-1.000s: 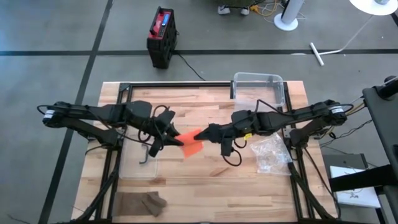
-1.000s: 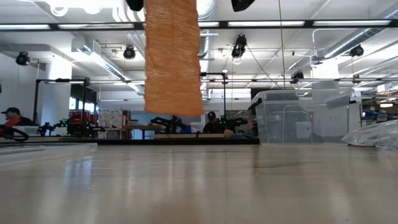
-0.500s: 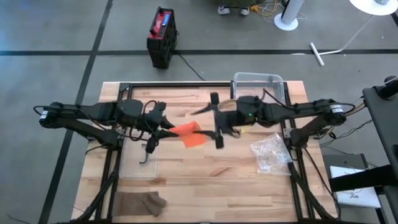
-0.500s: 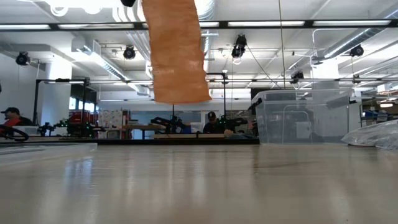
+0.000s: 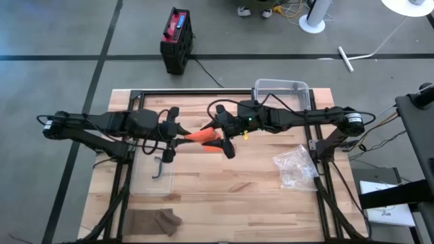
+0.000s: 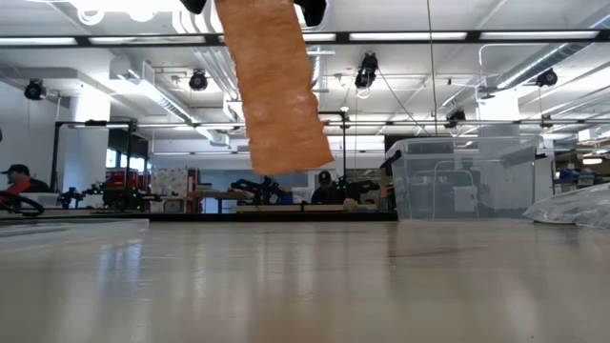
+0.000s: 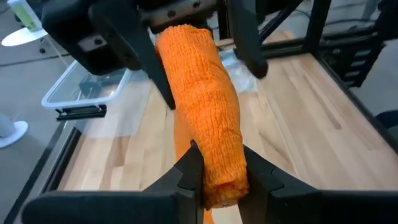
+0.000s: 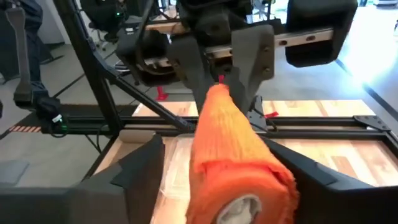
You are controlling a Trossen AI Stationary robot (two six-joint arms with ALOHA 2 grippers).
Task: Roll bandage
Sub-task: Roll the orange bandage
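While the bandage (image 5: 198, 136) hangs above mid-desk (image 5: 224, 183), left tool (image 7: 216, 177) pinches one end between near-closed fingers; right tool (image 8: 230, 180) straddles the other end, fingers wide, contact unclear.

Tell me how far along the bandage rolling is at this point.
Done: part of the orange bandage is wound into a roll, lifted off the table. In hand: the left gripper is shut on one end of the roll; the right gripper straddles the other end with fingers spread, not visibly pinching. Left: a loose tail hangs down in the low view, not yet wound in.
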